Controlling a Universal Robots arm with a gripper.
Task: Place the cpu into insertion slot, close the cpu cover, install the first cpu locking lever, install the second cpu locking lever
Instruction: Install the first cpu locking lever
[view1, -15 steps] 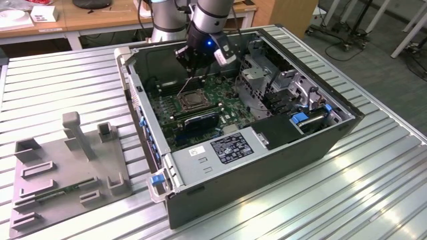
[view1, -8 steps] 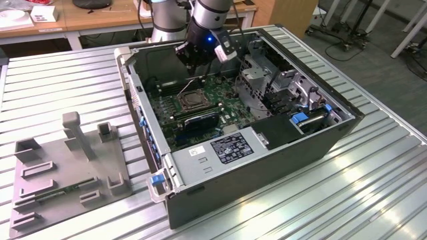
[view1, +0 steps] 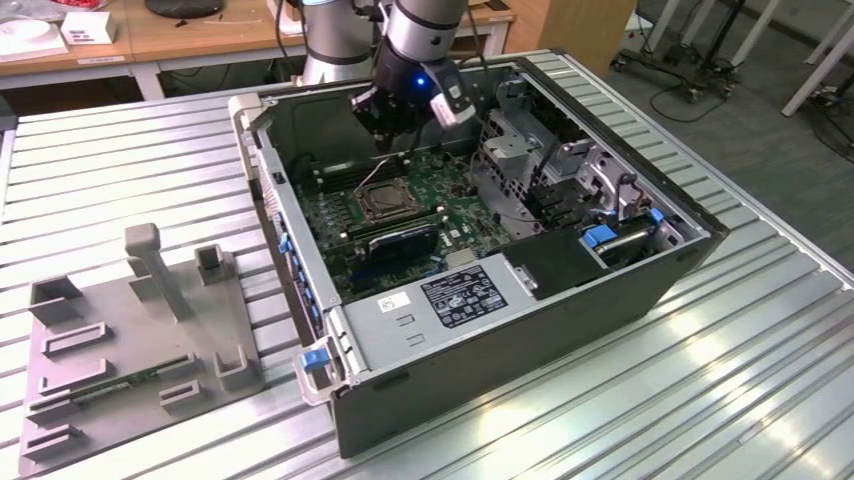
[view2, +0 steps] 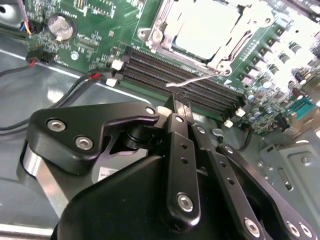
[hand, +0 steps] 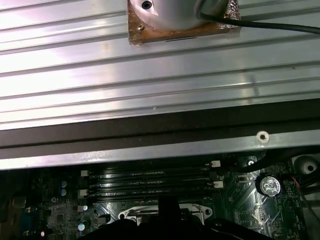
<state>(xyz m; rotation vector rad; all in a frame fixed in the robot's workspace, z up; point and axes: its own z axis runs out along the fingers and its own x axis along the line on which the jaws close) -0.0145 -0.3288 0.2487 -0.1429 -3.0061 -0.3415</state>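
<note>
The cpu (view2: 205, 27), a flat square with a silvery top, lies in the insertion slot (view1: 380, 200) on the green board inside the open computer case. The cpu cover (view2: 222, 56), a thin metal frame, lies flat around it. A thin wire locking lever (view2: 197, 80) stands raised from the socket's edge. Its free end is close to the tips of my gripper (view2: 181, 102), whose black fingers (view2: 176, 140) are pressed together. They do not pinch the wire. In the exterior view the gripper (view1: 388, 150) hangs just above the socket.
Long black memory slots (view2: 175, 75) run beside the socket, with a coin battery (view2: 60, 25) further off. The case wall (view1: 274, 190) and a metal drive cage (view1: 514, 150) flank the board. A grey fixture block (view1: 134, 340) lies on the ribbed table at the exterior view's left.
</note>
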